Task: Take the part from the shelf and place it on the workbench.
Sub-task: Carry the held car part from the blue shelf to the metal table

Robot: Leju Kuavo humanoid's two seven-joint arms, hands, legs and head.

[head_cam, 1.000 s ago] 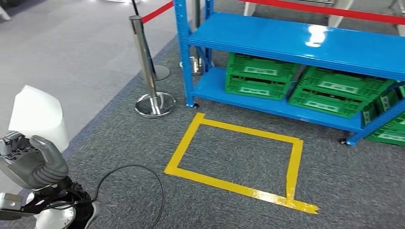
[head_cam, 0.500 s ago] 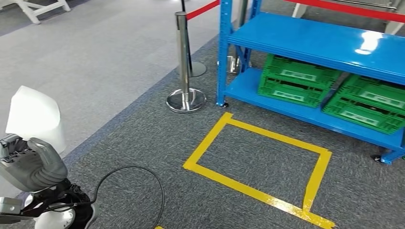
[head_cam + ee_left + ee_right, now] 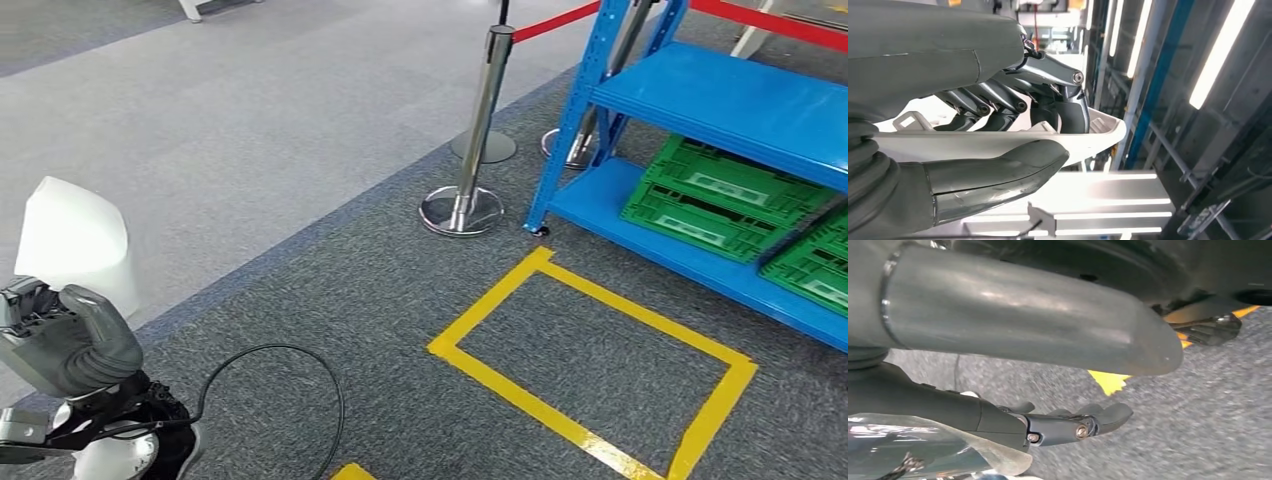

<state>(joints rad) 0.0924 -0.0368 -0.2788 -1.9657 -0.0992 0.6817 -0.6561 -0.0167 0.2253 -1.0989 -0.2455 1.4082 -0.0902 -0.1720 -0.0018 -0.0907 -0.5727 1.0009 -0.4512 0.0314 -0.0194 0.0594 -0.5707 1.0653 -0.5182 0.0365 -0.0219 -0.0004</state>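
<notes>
left hand [image 3: 68, 340]: wrapped round white part [image 3: 75, 240], thumb [image 3: 998, 170] under its flat wall, fingers [image 3: 998, 102] inside, likely to stop slipping | part: carried upright at left side, off blue shelf [image 3: 720, 95] | right hand [image 3: 1063, 422]: hanging, fingers loosely apart, holding nothing | workbench: unseen; carry under way, judged

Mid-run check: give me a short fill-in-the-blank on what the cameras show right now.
1. The left hand holds a ____ plastic part.
2. The crates on the blue metal shelf are ____.
3. The tape rectangle on the grey carpet is ____.
4. The rope on the chrome stanchion post is ____.

Missing: white; green; yellow; red
</notes>
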